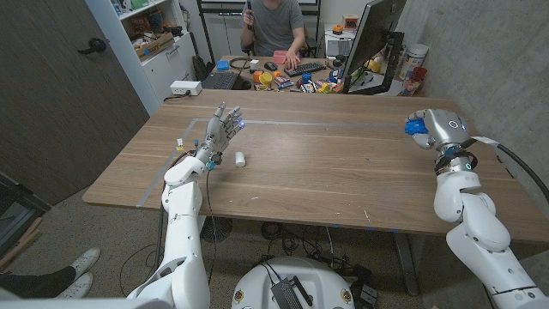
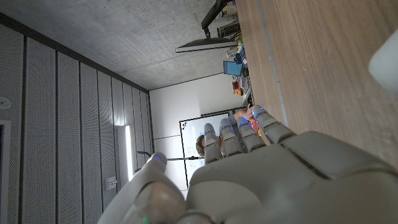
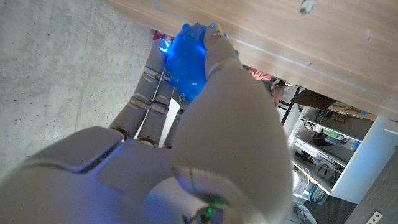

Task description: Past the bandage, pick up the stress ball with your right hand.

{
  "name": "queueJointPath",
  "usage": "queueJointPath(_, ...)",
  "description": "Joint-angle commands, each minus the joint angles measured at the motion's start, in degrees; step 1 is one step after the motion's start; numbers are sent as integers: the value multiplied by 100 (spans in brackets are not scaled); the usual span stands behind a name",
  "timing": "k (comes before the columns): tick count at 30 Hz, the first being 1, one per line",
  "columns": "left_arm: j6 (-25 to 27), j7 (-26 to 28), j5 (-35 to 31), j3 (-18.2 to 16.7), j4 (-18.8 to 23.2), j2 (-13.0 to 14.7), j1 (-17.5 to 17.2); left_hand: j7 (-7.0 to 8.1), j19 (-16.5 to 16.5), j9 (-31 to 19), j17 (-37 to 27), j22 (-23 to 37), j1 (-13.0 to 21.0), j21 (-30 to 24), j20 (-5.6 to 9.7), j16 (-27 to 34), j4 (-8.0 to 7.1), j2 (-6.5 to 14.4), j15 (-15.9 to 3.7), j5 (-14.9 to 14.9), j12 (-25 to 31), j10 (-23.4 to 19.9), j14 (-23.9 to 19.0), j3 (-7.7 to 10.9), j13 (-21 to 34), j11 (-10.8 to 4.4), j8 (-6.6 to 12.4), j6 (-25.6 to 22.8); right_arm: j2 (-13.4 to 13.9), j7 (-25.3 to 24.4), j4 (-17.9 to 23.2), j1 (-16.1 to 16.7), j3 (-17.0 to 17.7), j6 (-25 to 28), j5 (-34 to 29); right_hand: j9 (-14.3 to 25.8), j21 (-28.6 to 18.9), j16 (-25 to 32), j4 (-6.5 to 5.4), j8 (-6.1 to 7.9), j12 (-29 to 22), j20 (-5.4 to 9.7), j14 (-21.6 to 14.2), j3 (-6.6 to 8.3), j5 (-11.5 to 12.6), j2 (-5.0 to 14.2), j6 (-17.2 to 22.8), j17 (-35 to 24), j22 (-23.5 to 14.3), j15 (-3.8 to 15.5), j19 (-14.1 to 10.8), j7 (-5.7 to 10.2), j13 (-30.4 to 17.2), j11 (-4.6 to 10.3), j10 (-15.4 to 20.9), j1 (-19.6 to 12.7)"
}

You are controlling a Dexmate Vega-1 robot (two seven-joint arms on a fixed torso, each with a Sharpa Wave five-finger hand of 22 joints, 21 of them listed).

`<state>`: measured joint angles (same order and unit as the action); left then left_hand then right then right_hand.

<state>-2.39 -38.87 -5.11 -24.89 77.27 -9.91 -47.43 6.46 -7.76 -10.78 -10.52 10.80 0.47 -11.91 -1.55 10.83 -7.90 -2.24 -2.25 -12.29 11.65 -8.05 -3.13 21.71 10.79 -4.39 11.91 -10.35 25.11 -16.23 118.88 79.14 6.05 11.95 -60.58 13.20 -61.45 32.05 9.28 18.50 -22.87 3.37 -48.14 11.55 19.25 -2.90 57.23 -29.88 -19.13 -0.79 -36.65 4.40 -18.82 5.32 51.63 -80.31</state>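
Right hand (image 1: 429,129) fingers (image 3: 155,87) pinch the soft blue stress ball (image 3: 189,56), raised off the wooden bench (image 1: 343,172); left hand (image 1: 221,130) fingers are spread, idle.

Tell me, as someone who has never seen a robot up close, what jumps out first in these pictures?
The bright blue stress ball gripped in the robot's right hand, raised near the wooden table's far right corner, catches the eye first. Across the table, the left hand stands up with fingers spread, a small white bandage roll lying on the wood just beside it. Behind the table, a person sits at a cluttered desk with a monitor.
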Motion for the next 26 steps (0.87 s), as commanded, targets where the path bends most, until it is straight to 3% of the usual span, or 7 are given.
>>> queueJointPath(1, -30, 6, 39, -12, 109, -34, -22, -19, -41, -25, -30, 15, -49, -50, -11, 31, -4, -34, -47, 7, 29, -41, -15, -48, 18, 21, 2, -50, 258, 569, 342, -660, 192, -404, -93, 30, -47, 18, -43, 29, -124, 790, -850, 71, -4, 840, 50, -22, 17, 1448, 5, -9, -85, 23, 394, -754)
queueJointPath(13, -28, -25, 32, 9, 143, -33, -41, -14, -43, -25, -31, 15, -48, -50, -10, 32, -16, -32, -45, 4, 26, -41, -17, -73, 18, 25, -5, -50, 364, 1057, 668, -1063, 467, -592, -163, 44, -86, -15, -45, 12, -121, 786, -870, 97, -27, 834, 31, -31, 75, 1450, 3, 0, -133, 25, 396, -731)
queueJointPath(26, -54, -37, 6, 101, 284, -35, -64, 3, -45, -25, -30, 15, -46, -49, -8, 32, -26, -29, -44, 1, 23, -40, -17, -99, 18, 9, -19, -35, 284, 1182, 775, -1356, 654, -745, -172, 60, -128, -51, -50, 1, -111, 787, -892, 129, -54, 833, 32, -45, 145, 1450, 15, 8, -188, 43, 389, -700)
